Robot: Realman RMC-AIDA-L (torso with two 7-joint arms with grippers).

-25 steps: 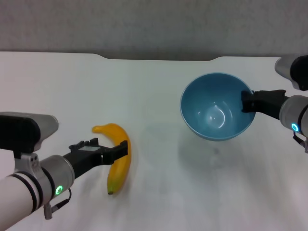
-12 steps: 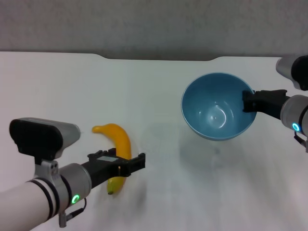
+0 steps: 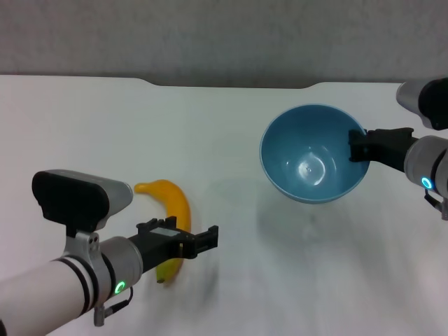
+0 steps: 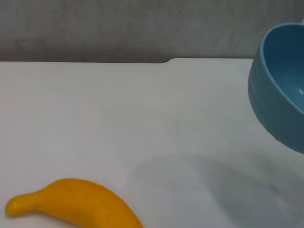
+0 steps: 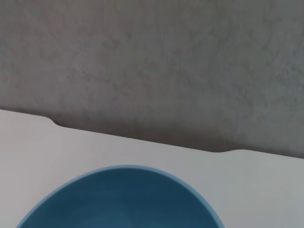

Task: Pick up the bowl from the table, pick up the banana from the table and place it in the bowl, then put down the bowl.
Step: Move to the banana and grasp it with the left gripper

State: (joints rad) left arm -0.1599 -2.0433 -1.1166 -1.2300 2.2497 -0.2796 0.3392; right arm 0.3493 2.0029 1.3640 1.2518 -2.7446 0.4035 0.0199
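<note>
The light-blue bowl (image 3: 311, 154) hangs tilted above the white table (image 3: 210, 126), with its shadow on the tabletop below. My right gripper (image 3: 357, 147) is shut on its right rim. The bowl also shows in the left wrist view (image 4: 280, 95) and the right wrist view (image 5: 118, 199). The yellow-orange banana (image 3: 171, 196) lies on the table at the front left and shows in the left wrist view (image 4: 76, 199). My left gripper (image 3: 201, 241) is open over the banana's lower half, hiding part of it, with nothing between its fingers.
The table's far edge has a shallow notch (image 3: 231, 84) with a grey wall behind it. Bare white tabletop lies between the banana and the bowl's shadow (image 3: 294, 217).
My left arm has moved right and forward across the banana, which has stayed on the table. The bowl has stayed put in the right gripper.
</note>
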